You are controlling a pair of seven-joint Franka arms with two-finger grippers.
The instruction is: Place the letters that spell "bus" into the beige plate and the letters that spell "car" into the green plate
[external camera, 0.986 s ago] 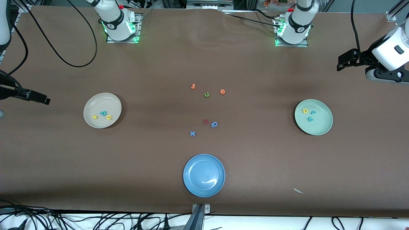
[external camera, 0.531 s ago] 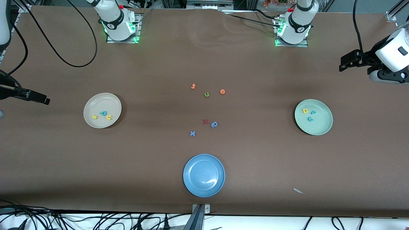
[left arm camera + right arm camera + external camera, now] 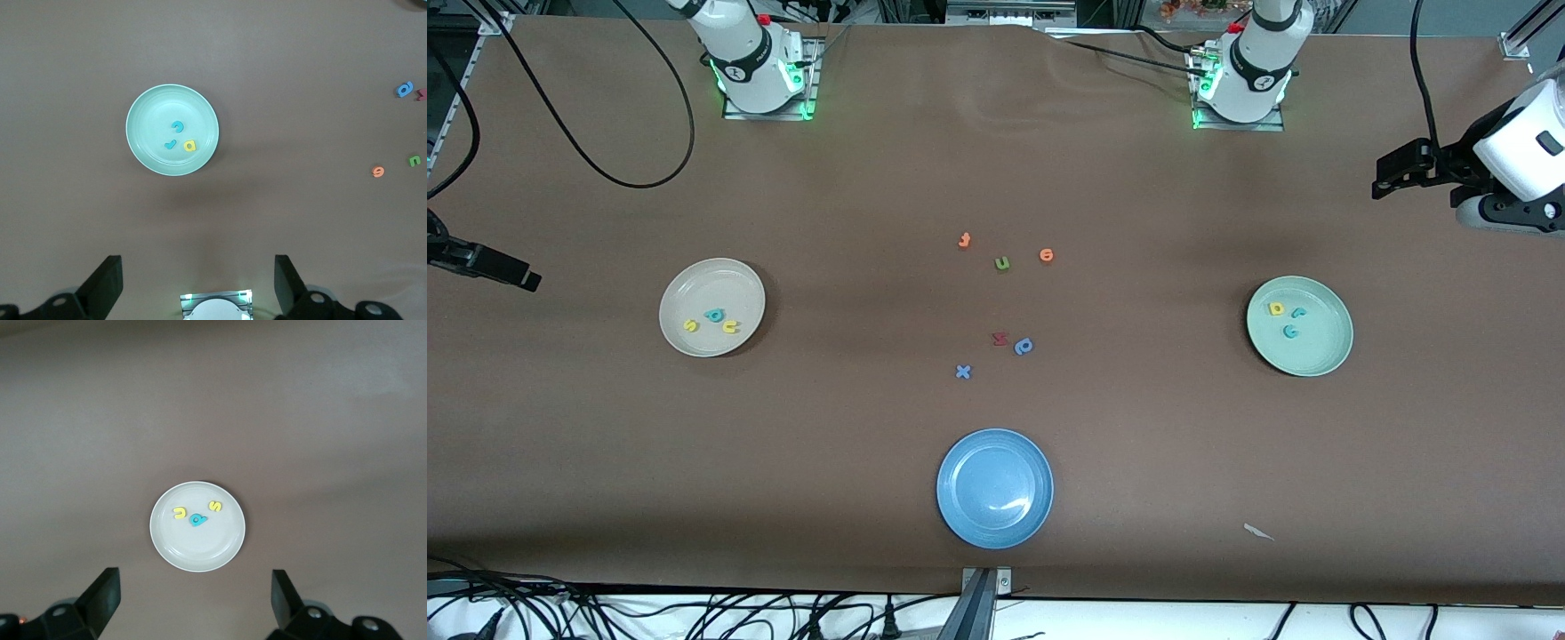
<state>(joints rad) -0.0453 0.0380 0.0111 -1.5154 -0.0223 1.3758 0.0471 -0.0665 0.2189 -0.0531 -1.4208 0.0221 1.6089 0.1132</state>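
Observation:
The beige plate lies toward the right arm's end of the table. In it are a yellow s, a teal b and a yellow u. The green plate lies toward the left arm's end and holds a yellow a, a teal r and a teal c. My left gripper hangs open and empty, high over bare table beside the green plate. My right gripper is open and empty too, high over bare table beside the beige plate.
A blue plate sits near the front edge. Loose letters lie mid-table: an orange t, a green u, an orange e, a red m, a blue p and a blue x. A black cable loops on the table.
The right gripper has drawn back toward its end of the table. The left gripper has shifted a little toward its own end. The letters and plates stay put.

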